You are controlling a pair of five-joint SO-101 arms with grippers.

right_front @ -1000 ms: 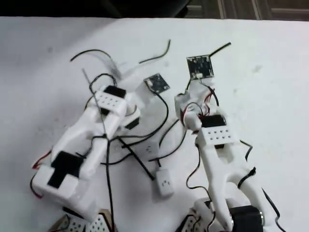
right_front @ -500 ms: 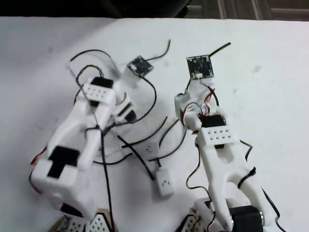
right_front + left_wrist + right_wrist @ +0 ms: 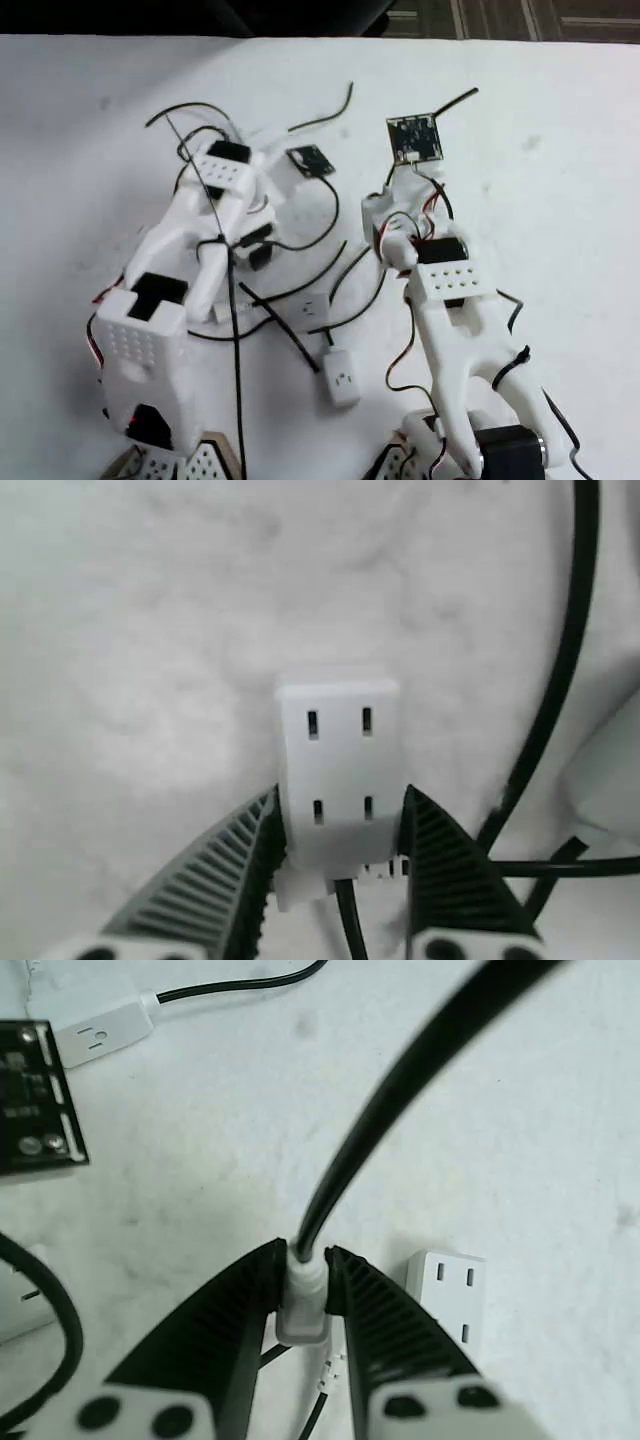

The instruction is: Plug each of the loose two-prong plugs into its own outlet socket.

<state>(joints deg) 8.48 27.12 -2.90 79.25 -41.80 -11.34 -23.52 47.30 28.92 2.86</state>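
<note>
The left end effector (image 3: pixel 340 800) squeezes the socket block (image 3: pixel 338 735), likely to steady it; the right end effector (image 3: pixel 305 1256) pinches a plug (image 3: pixel 302 1312) to push in.

Your left gripper (image 3: pixel 340 794) holds a white four-slot outlet block (image 3: pixel 335 745). Your right gripper (image 3: pixel 305 1252) holds a small white plug (image 3: pixel 300 1312) beside another white socket (image 3: pixel 450 1292).

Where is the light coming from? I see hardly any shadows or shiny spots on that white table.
High view: the table looks evenly lit, seemingly from overhead, with faint shadows beside the arms and no glare. Left wrist view: only soft grey shading around the outlet block in the left gripper. Right wrist view: no hard shadow under the plug in the right gripper.
</note>
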